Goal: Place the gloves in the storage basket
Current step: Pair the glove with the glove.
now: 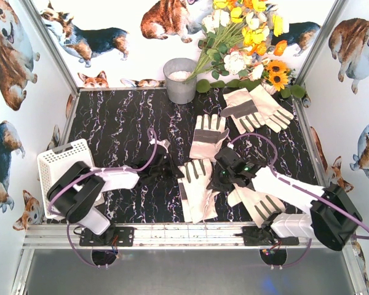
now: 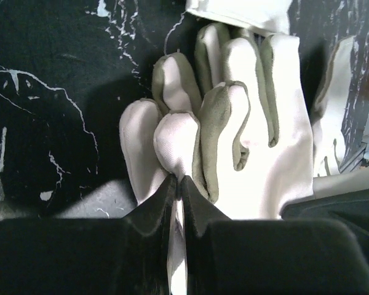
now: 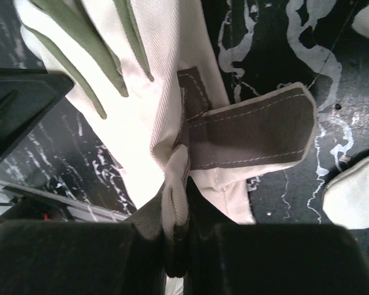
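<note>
Several cream-white gloves with grey patches lie on the dark marbled table. The middle glove (image 1: 197, 184) lies near the front, and both grippers reach it. My left gripper (image 1: 174, 170) is shut on a fingertip of this glove (image 2: 252, 141), with fabric pinched between its jaws (image 2: 177, 182). From the other side, my right gripper (image 1: 222, 177) is shut on a fold of cloth beside the grey-patched thumb of a glove (image 3: 154, 92), seemingly the same one. The white lattice storage basket (image 1: 61, 161) stands at the left edge, behind the left arm.
Another glove (image 1: 209, 136) lies just behind the middle one, one (image 1: 258, 206) lies under the right arm, and two (image 1: 258, 107) lie at the back right. A grey bucket (image 1: 179, 80) and a bunch of flowers (image 1: 246, 37) stand at the back. A metal rail (image 1: 184, 233) runs along the front.
</note>
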### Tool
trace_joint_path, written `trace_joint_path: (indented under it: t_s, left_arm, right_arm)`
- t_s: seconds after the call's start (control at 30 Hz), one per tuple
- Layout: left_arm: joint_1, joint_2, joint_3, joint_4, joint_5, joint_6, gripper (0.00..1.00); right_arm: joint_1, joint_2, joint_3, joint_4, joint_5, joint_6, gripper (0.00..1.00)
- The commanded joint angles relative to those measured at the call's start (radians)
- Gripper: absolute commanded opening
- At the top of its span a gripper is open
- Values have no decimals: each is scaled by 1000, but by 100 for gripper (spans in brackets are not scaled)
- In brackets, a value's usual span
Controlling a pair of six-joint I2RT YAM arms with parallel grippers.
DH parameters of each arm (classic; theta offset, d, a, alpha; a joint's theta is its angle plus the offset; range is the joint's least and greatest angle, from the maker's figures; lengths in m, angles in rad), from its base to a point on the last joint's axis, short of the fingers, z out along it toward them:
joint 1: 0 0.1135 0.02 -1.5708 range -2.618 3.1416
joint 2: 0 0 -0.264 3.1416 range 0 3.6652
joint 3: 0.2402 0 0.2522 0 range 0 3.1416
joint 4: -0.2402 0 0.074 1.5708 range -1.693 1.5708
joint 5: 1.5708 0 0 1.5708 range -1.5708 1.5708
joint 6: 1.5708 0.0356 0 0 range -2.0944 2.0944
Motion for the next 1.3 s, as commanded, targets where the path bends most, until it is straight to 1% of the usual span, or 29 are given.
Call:
trace_joint_path:
  t_s: [0.0, 0.1, 0.23, 0.4, 0.57, 0.93, 1.27]
  left_arm:
    - [-9, -92, 51, -83, -35, 39, 0]
    - [-9, -128, 76, -149, -45, 64, 0]
    - [-9, -151, 98, -222, -76, 93, 0]
    - [-8, -154, 107, -273, -119, 109, 0]
    - [-8, -143, 99, -275, -136, 102, 0]
    - [-8, -82, 113, -222, -124, 111, 0]
    - [-8, -51, 86, -169, -137, 100, 0]
  right_arm:
    - [-7, -81, 21, 9, -7, 35, 0]
    - [-7, -113, 12, 30, -22, 48, 0]
    - [-7, -113, -14, 65, -49, 67, 0]
    - [-7, -50, -44, 126, -104, 77, 0]
    - [-7, 0, -34, 143, -123, 65, 0]
    - [-8, 1, -40, 124, -87, 62, 0]
    - [-23, 70, -37, 156, -128, 54, 0]
